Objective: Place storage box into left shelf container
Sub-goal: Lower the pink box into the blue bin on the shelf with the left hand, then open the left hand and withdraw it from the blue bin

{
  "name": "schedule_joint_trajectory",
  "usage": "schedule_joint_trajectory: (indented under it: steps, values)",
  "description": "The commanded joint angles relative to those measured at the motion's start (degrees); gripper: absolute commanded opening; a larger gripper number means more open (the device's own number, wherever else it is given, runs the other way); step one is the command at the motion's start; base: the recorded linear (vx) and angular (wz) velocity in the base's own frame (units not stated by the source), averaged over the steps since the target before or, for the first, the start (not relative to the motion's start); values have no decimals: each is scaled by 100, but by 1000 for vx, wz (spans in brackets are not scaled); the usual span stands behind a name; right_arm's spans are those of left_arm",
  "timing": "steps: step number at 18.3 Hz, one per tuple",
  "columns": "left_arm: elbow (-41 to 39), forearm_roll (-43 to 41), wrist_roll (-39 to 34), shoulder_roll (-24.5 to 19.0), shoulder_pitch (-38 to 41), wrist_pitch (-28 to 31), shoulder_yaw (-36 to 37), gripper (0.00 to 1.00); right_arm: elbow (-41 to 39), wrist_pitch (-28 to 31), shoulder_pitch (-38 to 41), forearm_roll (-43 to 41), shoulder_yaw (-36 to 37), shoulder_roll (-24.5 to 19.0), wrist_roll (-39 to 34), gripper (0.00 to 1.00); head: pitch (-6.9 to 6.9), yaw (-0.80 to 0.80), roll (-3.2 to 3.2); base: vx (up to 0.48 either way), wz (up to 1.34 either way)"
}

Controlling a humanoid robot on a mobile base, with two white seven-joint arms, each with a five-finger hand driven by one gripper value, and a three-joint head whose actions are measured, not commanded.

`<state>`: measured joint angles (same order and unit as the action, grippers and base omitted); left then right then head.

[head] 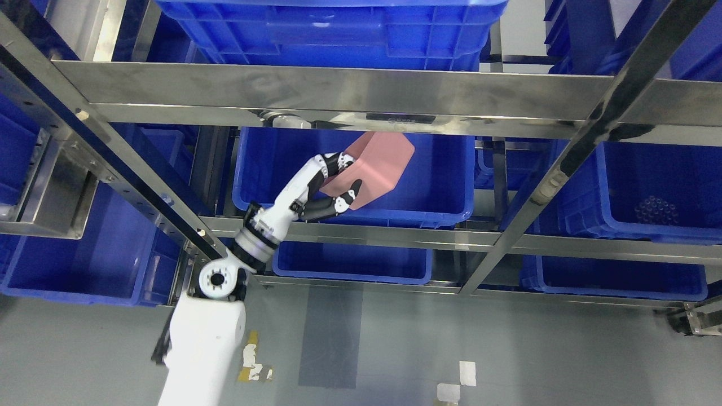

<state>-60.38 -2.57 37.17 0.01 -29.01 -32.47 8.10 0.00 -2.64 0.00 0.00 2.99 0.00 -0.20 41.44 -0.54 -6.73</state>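
The pink storage box (375, 169) is hanging tilted over the open blue container (434, 186) on the middle shelf, its upper edge just under the steel crossbar (338, 90). The left hand (327, 189) is gripping it at its left end, fingers (345, 160) curling over the top corner and thumb pressing lower down. More blue bins are sitting on the rack all around.

Steel shelf rails (338, 90) cross overhead; grey floor (507, 349) below carries white tape patches (467, 373); blue bins (643, 192) sit rightward.
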Motion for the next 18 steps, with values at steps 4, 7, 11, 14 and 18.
schedule_joint_trajectory:
  steps: [4,7,11,14,18]
  values:
    - [2504,-2764,177,-101,-1633,-23,-371,8,-100,-26,-27,-123,0,100,37,100,0,0,0,-9,42]
    - [2637,-3082,168,-101,-1826,-23,-20,9,-100,-26,-18,-123,0,100,29,100,0,0,0,0,0]
    - [2619,-3074,-76,-101,-1915,38,-45,48,-100,-18,-18,-123,0,100,29,100,0,0,0,0,0]
    - [2549,-2978,-438,-101,-1915,100,-299,76,-100,-18,-18,-123,0,100,37,100,0,0,0,0,0]
    - [2083,-1165,-438,-101,-1845,100,-617,79,-100,-18,-18,-123,0,100,37,100,-1,0,0,0,0]
